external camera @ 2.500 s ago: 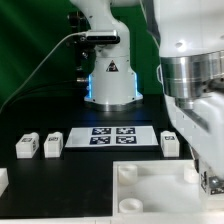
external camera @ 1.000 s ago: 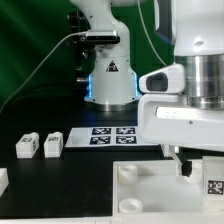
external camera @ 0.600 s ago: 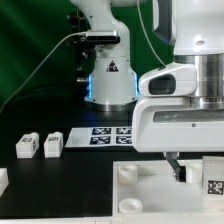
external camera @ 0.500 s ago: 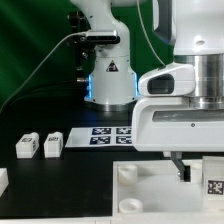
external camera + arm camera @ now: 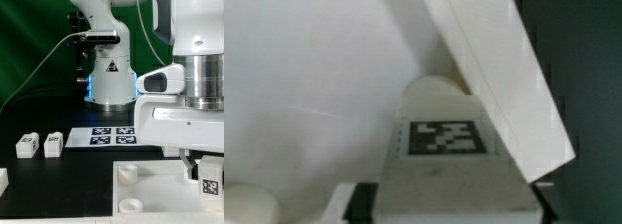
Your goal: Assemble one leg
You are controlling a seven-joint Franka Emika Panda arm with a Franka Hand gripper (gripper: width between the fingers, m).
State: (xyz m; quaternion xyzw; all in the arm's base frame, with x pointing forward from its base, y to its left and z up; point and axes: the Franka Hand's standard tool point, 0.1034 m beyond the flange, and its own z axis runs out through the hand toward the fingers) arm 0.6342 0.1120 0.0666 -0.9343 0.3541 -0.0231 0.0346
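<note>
Gripper: low over the big white tray piece at the exterior view's right, partly cut off by the picture's edge.
Grip: closed on a leg, tag face toward the wrist camera.
Held leg: looks like it's right against the tray's raised wall, but contact is hard to judge.
Other legs: two near the exterior view's left, on the black table.
Marker board: flat behind the tray.

Leg: white, with black-and-white square tag marks. Two legs on the black table: white, black-marked faces. Marker board: white, four black tags. Tray-like piece: plain white.
</note>
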